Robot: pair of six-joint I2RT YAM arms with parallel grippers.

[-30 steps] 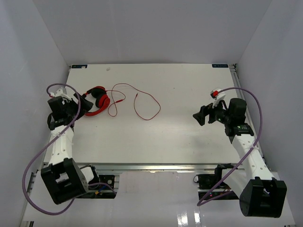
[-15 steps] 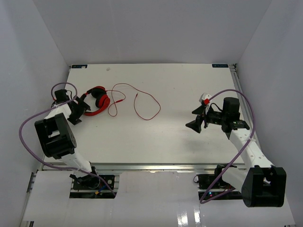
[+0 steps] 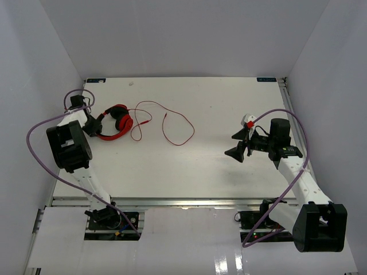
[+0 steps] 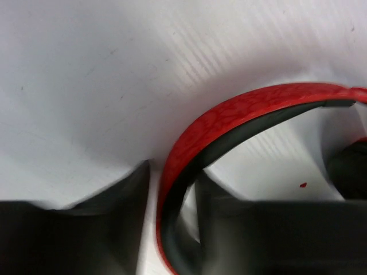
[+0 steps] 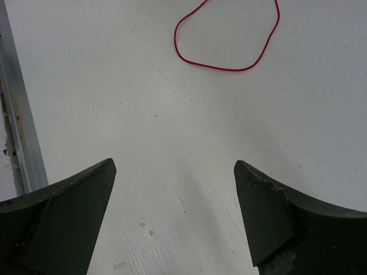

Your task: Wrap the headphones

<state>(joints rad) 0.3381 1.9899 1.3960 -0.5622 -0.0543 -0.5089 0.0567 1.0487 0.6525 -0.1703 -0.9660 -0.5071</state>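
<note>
Headphones (image 3: 118,122) flat on table (image 3: 218,109), upper left of top view. Thin red cable (image 5: 221,69) trails in loops toward centre. Left gripper (image 4: 172,229) narrow, fingers astride red headband (image 4: 241,109); whether actually clamped, cannot tell. Right gripper (image 5: 172,212) spread wide, holding nothing, right of centre, well apart from cable.
</note>
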